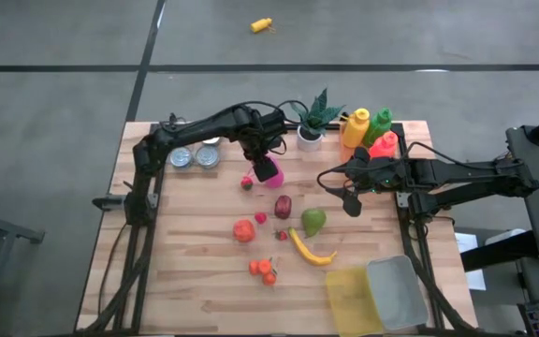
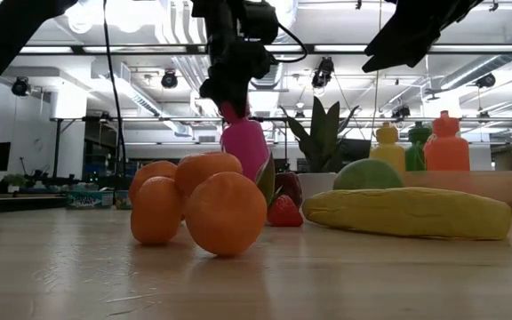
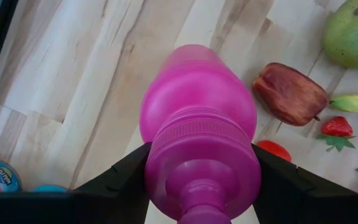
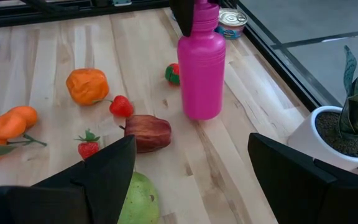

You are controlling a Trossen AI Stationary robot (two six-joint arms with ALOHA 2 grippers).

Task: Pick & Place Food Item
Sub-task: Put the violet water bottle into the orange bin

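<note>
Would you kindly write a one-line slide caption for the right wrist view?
Left tool grips the pink bottle by its cap, upright on the table amid scattered fruit, as the right tool waits open.

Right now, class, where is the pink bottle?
In the high view, the pink bottle stands upright at the table's back centre, gripped at its cap by the left gripper, beside a small strawberry.

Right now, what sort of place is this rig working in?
Probably a robotics lab or workshop, not a kitchen. The low view shows an open ceiling with pipes and hanging lights. The pale wooden plank table stands on a smooth grey floor, and the fruit, such as the yellow banana, looks like plastic props.
</note>
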